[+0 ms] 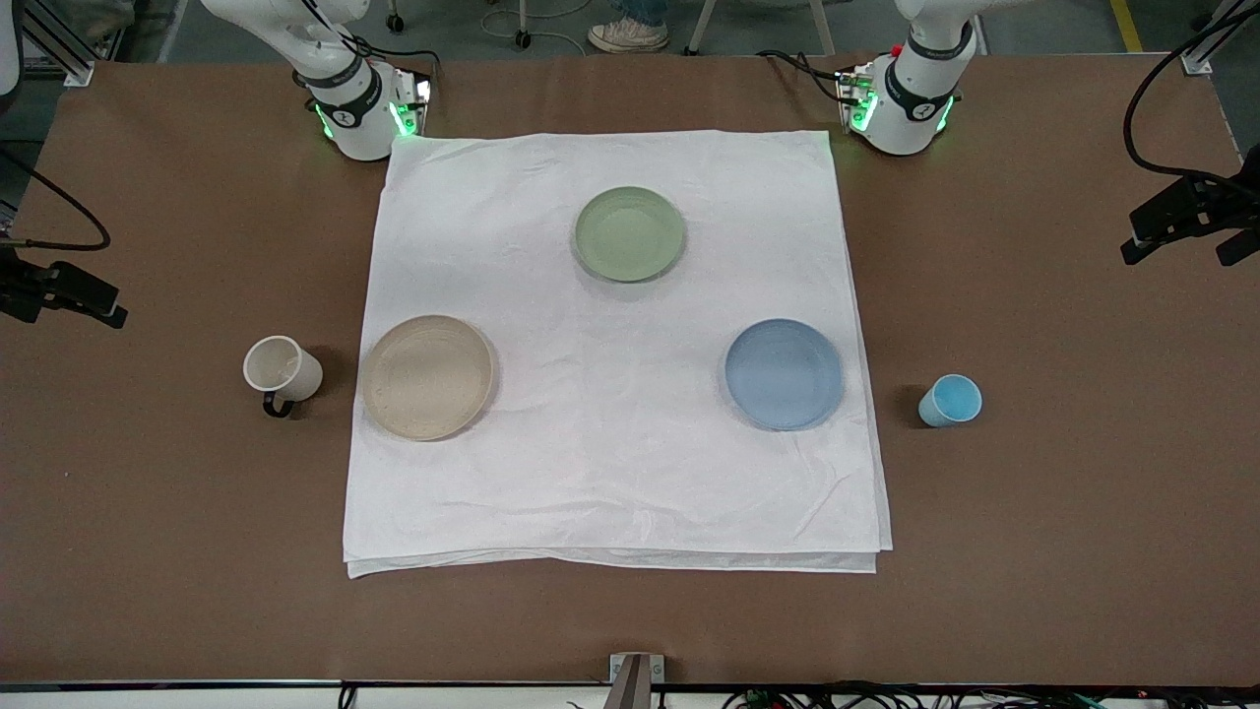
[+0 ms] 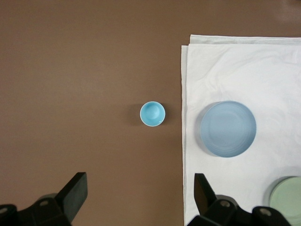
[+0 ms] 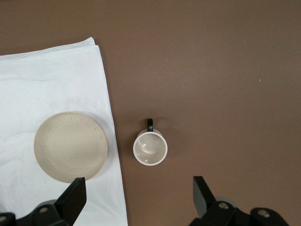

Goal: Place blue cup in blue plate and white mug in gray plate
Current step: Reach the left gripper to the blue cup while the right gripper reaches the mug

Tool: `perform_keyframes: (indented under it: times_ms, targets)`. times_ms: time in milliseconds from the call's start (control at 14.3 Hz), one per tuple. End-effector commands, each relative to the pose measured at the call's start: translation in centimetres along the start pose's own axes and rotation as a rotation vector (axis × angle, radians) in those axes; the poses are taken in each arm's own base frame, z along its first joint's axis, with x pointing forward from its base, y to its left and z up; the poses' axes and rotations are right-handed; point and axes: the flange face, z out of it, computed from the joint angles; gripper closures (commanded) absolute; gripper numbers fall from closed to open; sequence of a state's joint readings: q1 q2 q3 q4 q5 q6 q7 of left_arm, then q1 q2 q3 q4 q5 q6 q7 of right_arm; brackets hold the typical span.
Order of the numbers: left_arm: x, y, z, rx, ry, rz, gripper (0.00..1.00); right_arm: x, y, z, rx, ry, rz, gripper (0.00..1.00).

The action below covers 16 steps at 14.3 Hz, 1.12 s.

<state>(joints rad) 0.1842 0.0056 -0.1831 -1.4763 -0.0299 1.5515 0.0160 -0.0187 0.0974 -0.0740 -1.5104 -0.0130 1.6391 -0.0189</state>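
Note:
The blue cup stands upright on the bare brown table, beside the cloth at the left arm's end; it also shows in the left wrist view. The blue plate lies empty on the cloth next to it. The white mug stands upright on bare table at the right arm's end, beside the empty gray plate. Both hands show at the edges of the front view. My left gripper hangs open and empty high over the table. My right gripper does the same.
A pale green plate lies on the white cloth, nearer the arm bases. The cloth covers the table's middle, with a folded edge toward the front camera. Camera stands sit at both table ends.

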Motion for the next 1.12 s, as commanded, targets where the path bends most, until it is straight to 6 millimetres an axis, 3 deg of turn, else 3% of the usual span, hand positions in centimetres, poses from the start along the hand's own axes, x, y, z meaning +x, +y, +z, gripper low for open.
perform_keyframes:
  times_ms: [0, 279, 349, 488, 628, 837, 1047]
  targets:
    - [-0.1, 0.2, -0.7, -0.012, 0.012, 0.006, 0.00, -0.6, 0.3, -0.3, -0.002, 0.011, -0.008, 0.00]
    - [0.0, 0.0, -0.4, -0.019, 0.006, 0.003, 0.00, -0.6, 0.3, -0.3, -0.019, 0.011, -0.015, 0.00]
    - [0.0, -0.2, -0.2, -0.022, 0.002, -0.002, 0.00, -0.2, 0.4, 0.4, -0.021, 0.006, -0.015, 0.00]
    - [0.8, -0.2, 2.2, -0.021, -0.042, 0.000, 0.00, 1.5, 0.6, 3.9, -0.032, -0.026, -0.015, 0.00]
    - [1.6, -0.9, 6.8, -0.024, -0.124, -0.008, 0.00, 3.4, 0.5, 9.1, -0.035, -0.086, -0.016, 0.00]
    - [2.9, -1.9, 15.9, 0.062, -0.198, 0.012, 0.00, 5.7, 0.0, 17.4, -0.035, -0.167, -0.025, 0.00]
    - [2.2, -2.6, 23.9, 0.069, -0.178, 0.005, 0.00, 6.7, -0.4, 23.9, -0.035, -0.225, -0.033, 0.00]
